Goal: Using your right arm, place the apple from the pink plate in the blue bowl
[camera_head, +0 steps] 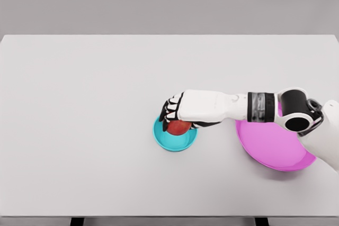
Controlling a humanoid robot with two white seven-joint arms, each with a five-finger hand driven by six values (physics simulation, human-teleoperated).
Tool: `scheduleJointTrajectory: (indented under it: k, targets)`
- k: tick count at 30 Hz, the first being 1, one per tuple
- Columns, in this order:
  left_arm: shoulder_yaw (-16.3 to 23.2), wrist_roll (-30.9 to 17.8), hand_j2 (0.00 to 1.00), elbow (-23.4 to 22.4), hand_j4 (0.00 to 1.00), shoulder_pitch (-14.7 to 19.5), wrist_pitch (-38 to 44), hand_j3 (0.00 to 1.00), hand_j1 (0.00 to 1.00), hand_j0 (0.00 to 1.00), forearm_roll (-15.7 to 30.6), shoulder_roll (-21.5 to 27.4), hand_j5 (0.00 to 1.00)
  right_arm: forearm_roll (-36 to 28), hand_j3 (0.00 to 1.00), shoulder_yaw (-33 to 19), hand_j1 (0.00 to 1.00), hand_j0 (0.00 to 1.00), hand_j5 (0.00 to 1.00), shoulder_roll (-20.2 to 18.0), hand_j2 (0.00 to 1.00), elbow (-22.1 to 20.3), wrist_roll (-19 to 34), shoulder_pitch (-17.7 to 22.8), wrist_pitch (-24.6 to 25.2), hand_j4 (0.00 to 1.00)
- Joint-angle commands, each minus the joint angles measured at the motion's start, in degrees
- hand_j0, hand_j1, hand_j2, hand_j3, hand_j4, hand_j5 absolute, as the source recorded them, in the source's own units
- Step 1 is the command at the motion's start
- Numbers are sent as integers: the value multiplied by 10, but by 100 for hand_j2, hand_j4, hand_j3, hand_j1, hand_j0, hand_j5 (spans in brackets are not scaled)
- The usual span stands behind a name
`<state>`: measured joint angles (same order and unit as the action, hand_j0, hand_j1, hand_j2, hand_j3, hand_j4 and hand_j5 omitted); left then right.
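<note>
White bench, grey wall behind. Right hand curled over apple, apple low inside bowl directly beneath palm; plate back by wrist. Risk: bowl tipping or dragging if fingers catch rim while letting go.

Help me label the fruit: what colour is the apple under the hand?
Red, seen in the head view: the apple in the blue bowl.
</note>
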<state>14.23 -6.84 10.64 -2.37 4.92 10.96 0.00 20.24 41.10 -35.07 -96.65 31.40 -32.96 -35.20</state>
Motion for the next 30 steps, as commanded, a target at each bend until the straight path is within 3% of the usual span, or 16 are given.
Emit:
scheduleJointTrajectory:
  k: [1, 2, 3, 4, 10, 13, 15, 18, 25, 27, 29, 30]
  targets:
    - [0, 0, 100, 0, 100, 0, 0, 100, 100, 100, 0, 0, 100, -4, 57, 3, 57, 57, 57, 2, 57, 5, 1, 0, 2, 57]
    - [0, 0, 100, 0, 100, 0, 0, 100, 100, 100, 0, 0, 100, -4, 59, 3, 59, 59, 59, 2, 59, 5, 0, 0, 2, 59]
    - [0, 0, 100, 0, 100, 0, 0, 100, 100, 100, 0, 0, 100, -5, 86, 2, 86, 86, 86, 2, 86, 5, 0, 0, 2, 86]
    - [0, 0, 100, 0, 100, 0, 0, 100, 100, 100, 0, 0, 100, -5, 100, 2, 100, 100, 100, 1, 100, 4, 0, 0, 2, 100]
    - [0, 0, 100, 0, 100, 0, 0, 100, 100, 100, 0, 0, 100, -5, 100, 1, 100, 100, 100, 0, 100, -1, 0, 0, 2, 100]
    - [0, 0, 100, 0, 100, 0, 0, 100, 100, 100, 0, 0, 100, -11, 100, -21, 100, 100, 100, -21, 100, -15, 0, -13, 2, 100]
    - [0, 0, 100, 0, 100, 0, 0, 100, 100, 100, 0, 0, 100, -13, 100, -94, 100, 100, 100, -61, 100, -39, 0, -4, 2, 100]
    - [0, 0, 100, 0, 100, 0, 0, 100, 100, 100, 0, 0, 100, -49, 100, -168, 100, 100, 100, -114, 100, -38, -1, 9, 2, 100]
    - [0, 0, 100, 0, 100, 0, 0, 100, 100, 100, 0, 0, 100, -54, 100, -302, 100, 100, 100, -149, 100, -15, 0, 99, 2, 100]
    - [0, 0, 100, 0, 100, 0, 0, 100, 100, 100, -1, 0, 100, -53, 100, -306, 100, 100, 100, -138, 100, 0, 34, 103, 2, 100]
    - [0, 0, 100, 0, 100, 0, 0, 100, 100, 100, 0, 0, 100, -51, 100, -327, 100, 100, 100, -50, 100, 21, 36, 105, 2, 100]
    - [0, 0, 100, 0, 100, 0, 0, 100, 100, 100, 0, 0, 100, -49, 100, -341, 100, 100, 100, -26, 100, 22, 36, 107, 2, 100]
